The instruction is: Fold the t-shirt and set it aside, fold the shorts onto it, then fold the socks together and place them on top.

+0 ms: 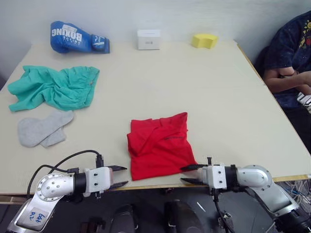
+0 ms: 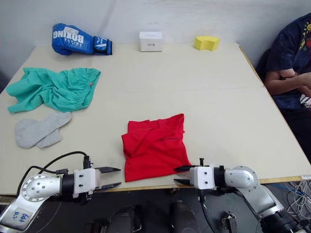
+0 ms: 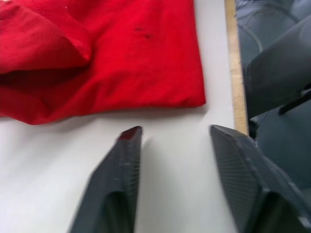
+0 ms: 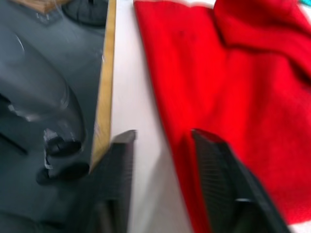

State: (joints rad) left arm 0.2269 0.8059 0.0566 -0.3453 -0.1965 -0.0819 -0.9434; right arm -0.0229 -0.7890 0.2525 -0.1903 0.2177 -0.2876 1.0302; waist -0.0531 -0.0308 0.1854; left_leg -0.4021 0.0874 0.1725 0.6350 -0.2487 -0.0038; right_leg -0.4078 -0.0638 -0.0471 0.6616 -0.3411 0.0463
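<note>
The red t-shirt [image 1: 158,145] lies folded into a rough square near the table's front edge. To its left my left gripper [image 1: 119,175] is open at the table's edge, its fingertips just short of the t-shirt's [image 3: 121,58] near corner. My right gripper [image 1: 189,174] is open at the t-shirt's front right corner, one finger [image 4: 214,165] over the red cloth [image 4: 252,87] and the other over the bare table edge. The teal shorts [image 1: 56,87] lie crumpled at the far left. In front of them, the grey socks [image 1: 43,128] lie flat and overlap.
A blue boxing glove [image 1: 77,38], a white box [image 1: 148,39] and a yellow sponge [image 1: 204,40] stand along the table's back edge. A person [image 1: 291,63] sits beside the table's right side. The table's wooden front edge [image 1: 291,178] runs just under both grippers.
</note>
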